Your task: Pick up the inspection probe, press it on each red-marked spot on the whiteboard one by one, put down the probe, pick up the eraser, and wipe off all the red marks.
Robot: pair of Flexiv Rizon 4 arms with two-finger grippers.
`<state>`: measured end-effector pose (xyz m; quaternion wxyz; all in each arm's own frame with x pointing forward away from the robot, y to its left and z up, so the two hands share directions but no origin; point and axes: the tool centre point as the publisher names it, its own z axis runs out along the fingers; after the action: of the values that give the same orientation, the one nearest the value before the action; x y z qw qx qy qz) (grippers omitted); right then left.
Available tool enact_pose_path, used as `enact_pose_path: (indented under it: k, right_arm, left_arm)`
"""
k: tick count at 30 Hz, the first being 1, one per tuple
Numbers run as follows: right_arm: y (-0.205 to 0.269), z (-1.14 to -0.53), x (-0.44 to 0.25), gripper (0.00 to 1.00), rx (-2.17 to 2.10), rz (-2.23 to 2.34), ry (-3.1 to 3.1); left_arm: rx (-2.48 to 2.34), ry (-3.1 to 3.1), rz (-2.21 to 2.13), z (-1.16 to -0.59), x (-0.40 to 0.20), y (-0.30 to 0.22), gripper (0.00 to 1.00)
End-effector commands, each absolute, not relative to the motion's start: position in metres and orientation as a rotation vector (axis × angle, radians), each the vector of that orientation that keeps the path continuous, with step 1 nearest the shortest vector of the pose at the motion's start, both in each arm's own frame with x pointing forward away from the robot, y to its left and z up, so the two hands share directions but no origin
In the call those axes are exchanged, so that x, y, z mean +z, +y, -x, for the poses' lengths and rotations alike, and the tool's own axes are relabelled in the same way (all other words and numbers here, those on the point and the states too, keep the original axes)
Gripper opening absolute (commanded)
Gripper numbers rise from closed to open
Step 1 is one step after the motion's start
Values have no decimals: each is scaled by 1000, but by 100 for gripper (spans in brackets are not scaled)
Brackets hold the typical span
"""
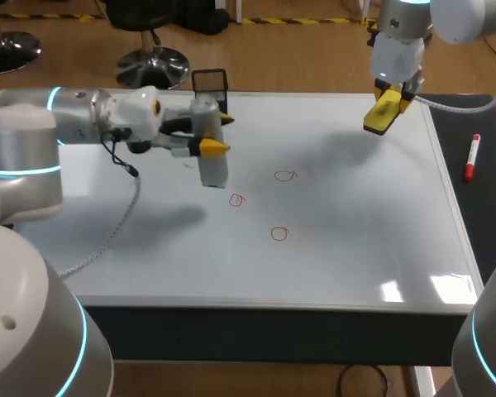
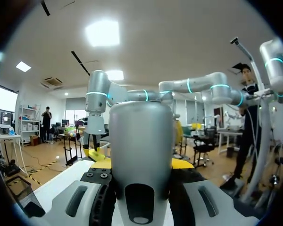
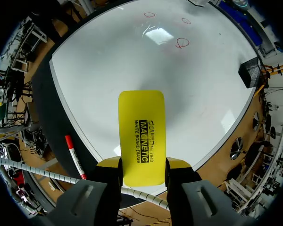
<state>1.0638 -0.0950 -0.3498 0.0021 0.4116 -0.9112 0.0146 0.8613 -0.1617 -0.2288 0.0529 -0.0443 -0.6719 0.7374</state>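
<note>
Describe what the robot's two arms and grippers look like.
Both the left arm and right arm are silver-white cylinders with glowing cyan rings at the joints. The left gripper and right gripper have pale grey bodies and yellow tips. A black cable loops at the left wrist; a white spiral-wrapped cable trails from the right.

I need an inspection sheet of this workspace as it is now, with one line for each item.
Surface: whiteboard lies flat, with three red marks near its middle, not wiped.
Job's things: inspection probe held over the board, left of the marks; eraser held above the far right corner.
Clutter: red marker beside the board's right edge; black mesh holder at the far edge.
Grippers: left gripper shut on the probe; right gripper shut on the eraser.
Cables: a cable hangs from the left arm over the board.
Surroundings: office chairs and yellow-black floor tape beyond the board; people in the lab.
</note>
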Motion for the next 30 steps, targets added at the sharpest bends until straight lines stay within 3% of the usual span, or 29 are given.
enact_pose_path:
  k: [1,30]
  right_arm:
    - [-95,-1065,-349,0,49,-1292,-2854]
    - [-95,-1065,-349,0,49,-1292,-2854]
  left_arm:
    - [2222,-2022,161,-867,-239,-176,0]
    - [2193,-1918,225,-872,-283,-198,0]
